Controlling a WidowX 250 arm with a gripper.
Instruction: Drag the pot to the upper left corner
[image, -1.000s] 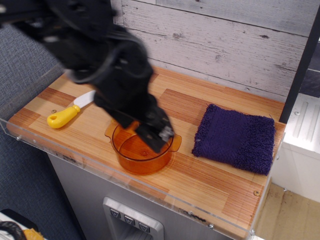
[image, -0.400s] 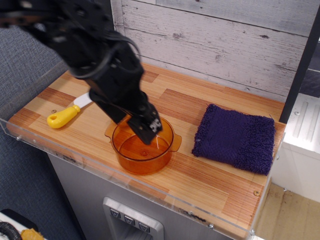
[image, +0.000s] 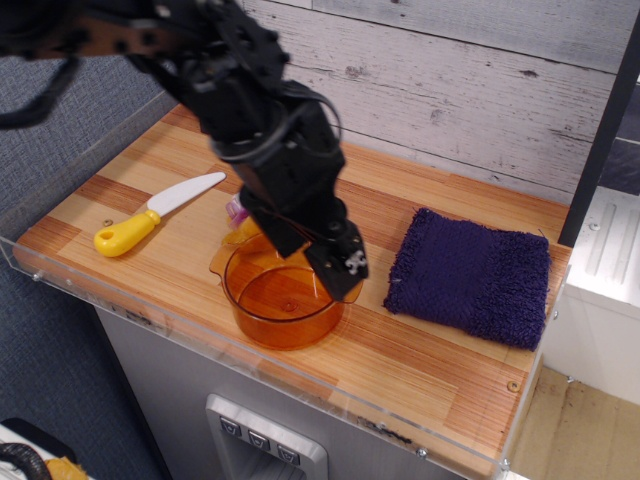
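Note:
The amber-orange pot (image: 281, 302) stands near the front edge of the striped wood tabletop, left of the middle. My black gripper (image: 343, 268) hangs at the pot's right rim, over its right handle. The fingers are dark and bunched, so I cannot tell whether they hold the rim. The tabletop's far left corner (image: 178, 112) meets the whitewashed plank wall and is partly behind my arm.
A knife with a yellow handle (image: 150, 215) lies left of the pot. A small yellow-and-purple toy lump (image: 240, 217) sits just behind the pot. A purple cloth (image: 470, 275) lies to the right. A black post (image: 600, 130) stands at the far right. A clear guard rims the table's front edge (image: 300, 375).
My arm has swung right, and the gripper moved from inside the pot to its right rim. The knife blade and toy lump are now uncovered. The pot has not moved.

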